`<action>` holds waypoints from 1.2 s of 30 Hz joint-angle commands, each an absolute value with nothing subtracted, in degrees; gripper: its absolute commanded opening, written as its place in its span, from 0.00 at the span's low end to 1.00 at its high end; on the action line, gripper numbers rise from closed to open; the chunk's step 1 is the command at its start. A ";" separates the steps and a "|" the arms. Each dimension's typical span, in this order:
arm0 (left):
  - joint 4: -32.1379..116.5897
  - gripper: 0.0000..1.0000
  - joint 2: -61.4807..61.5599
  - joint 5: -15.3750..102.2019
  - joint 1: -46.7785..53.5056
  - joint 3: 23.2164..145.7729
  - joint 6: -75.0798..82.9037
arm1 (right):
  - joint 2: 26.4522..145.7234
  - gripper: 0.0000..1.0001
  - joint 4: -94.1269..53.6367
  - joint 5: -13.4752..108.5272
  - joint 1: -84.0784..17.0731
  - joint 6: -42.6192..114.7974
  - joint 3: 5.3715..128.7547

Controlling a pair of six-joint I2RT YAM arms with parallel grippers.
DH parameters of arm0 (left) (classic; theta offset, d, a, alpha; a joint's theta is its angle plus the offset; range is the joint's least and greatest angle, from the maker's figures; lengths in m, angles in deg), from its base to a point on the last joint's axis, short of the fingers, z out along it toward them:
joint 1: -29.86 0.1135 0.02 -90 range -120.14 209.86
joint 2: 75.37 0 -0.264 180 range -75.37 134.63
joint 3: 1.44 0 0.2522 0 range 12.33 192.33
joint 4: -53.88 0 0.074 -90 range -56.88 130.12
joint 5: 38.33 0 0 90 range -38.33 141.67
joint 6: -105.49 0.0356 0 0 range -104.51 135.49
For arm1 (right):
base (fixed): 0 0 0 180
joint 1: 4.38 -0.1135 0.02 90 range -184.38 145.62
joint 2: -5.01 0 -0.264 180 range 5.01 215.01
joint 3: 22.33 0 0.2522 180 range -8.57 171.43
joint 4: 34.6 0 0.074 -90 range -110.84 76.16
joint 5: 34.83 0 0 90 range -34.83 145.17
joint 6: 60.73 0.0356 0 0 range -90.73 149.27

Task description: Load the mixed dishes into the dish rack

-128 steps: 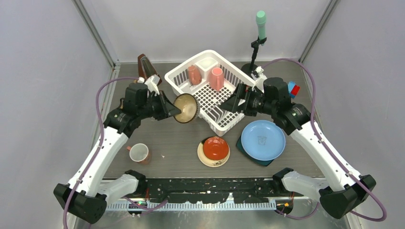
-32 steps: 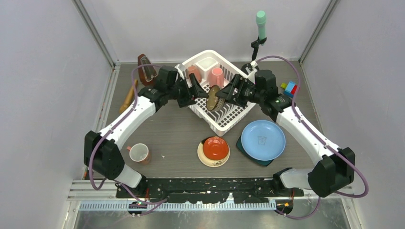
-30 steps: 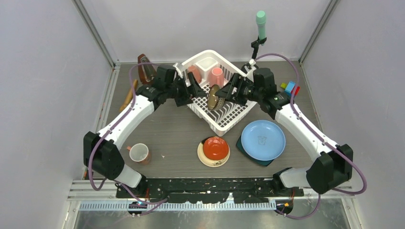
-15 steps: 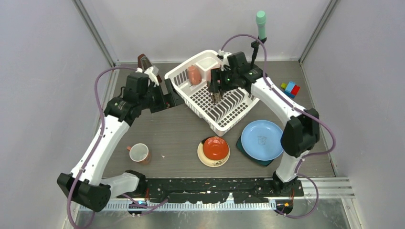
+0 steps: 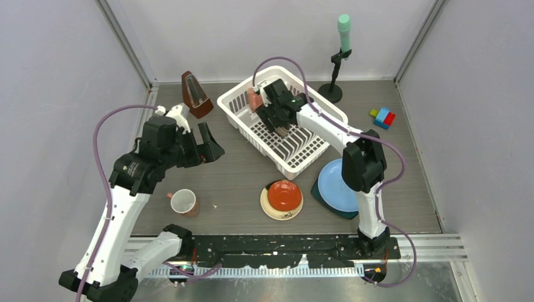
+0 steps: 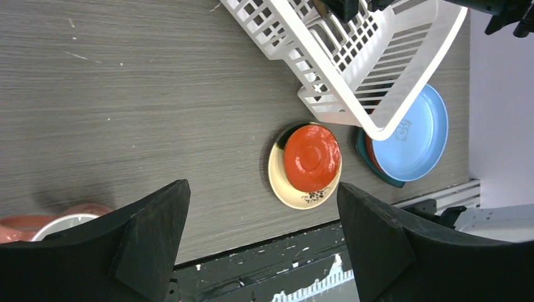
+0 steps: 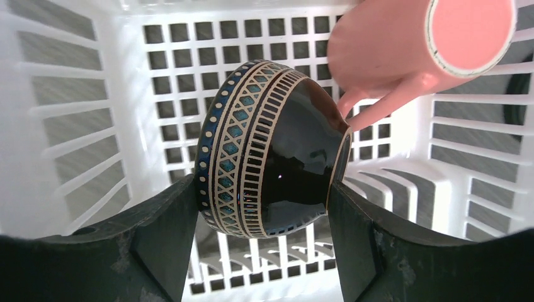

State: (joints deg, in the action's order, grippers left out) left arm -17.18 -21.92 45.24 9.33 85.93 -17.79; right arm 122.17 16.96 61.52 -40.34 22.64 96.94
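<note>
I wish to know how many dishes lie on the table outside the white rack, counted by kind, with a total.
Mugs: 1, pink mug
Plates: 3, light blue plate, red plate under it and dark teal plate
Saucers: 1, cream saucer
Bowls: 1, red bowl on cream saucer; right gripper holds the black bowl
Total: 6

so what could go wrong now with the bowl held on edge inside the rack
1. The bowl, on edge in the right gripper, is close beside the pink mug; lowering it or opening the fingers could bump the mug.
2. I cannot see the bowl seated between the dividers of the dish rack, so on release it may roll or tip over.
</note>
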 commanded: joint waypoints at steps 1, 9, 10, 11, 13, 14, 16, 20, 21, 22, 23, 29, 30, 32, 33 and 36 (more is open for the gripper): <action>-18.48 0.90 -21.44 48.19 9.38 84.70 -16.12 | 124.65 0.00 12.19 75.12 -42.37 17.52 102.31; -18.36 0.90 -22.90 49.41 9.38 83.44 -15.43 | 128.47 0.00 5.32 74.98 -42.87 16.20 103.76; -18.33 0.90 -23.08 49.78 9.38 83.31 -15.31 | 129.06 0.00 5.16 74.66 -42.87 16.15 104.44; -18.33 0.90 -23.24 50.02 9.38 83.18 -15.18 | 129.44 0.00 5.13 74.39 -42.85 15.78 104.80; -18.56 0.90 -23.38 50.35 9.38 83.17 -15.14 | 131.03 0.00 5.11 74.55 -42.90 15.46 105.74; -18.58 0.90 -23.35 50.41 9.38 83.10 -15.18 | 131.43 0.01 5.28 74.36 -42.93 14.94 106.14; -18.59 0.90 -23.37 50.48 9.38 82.95 -15.14 | 132.35 0.03 5.64 74.17 -43.02 14.64 106.36; -18.42 0.90 -23.28 50.62 9.38 82.81 -15.01 | 133.29 0.31 6.30 72.73 -43.21 15.85 106.18; -18.29 0.90 -23.26 50.63 9.38 82.86 -14.95 | 133.27 0.39 6.29 72.38 -43.17 16.36 106.11; -18.20 0.90 -23.28 50.56 9.38 82.82 -14.98 | 133.12 0.54 5.89 71.64 -43.21 17.50 105.68; -18.02 0.90 -23.17 50.55 9.38 82.81 -15.01 | 132.71 0.66 5.53 71.36 -43.22 18.16 105.38; -17.91 0.90 -22.54 49.67 9.38 83.93 -15.31 | 130.73 1.00 3.90 66.36 -43.14 21.63 102.95; -17.82 0.90 -22.42 49.39 9.38 83.96 -15.24 | 130.76 1.00 4.90 64.97 -43.14 21.72 103.55; -17.97 0.90 -22.35 49.17 9.38 83.96 -15.25 | 130.82 1.00 5.99 63.65 -43.11 22.24 104.54; -18.16 0.90 -22.22 49.18 9.38 83.96 -15.19 | 130.75 1.00 6.28 63.18 -43.09 22.59 104.74; -19.60 0.89 -21.87 49.68 9.38 84.25 -15.18 | 128.82 1.00 6.64 62.07 -42.87 23.67 104.44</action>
State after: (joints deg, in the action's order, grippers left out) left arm -18.64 -22.11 49.65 9.33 82.83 -15.69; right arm 133.01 6.80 65.25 -43.01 21.11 102.74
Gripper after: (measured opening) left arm 0.901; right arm 0.995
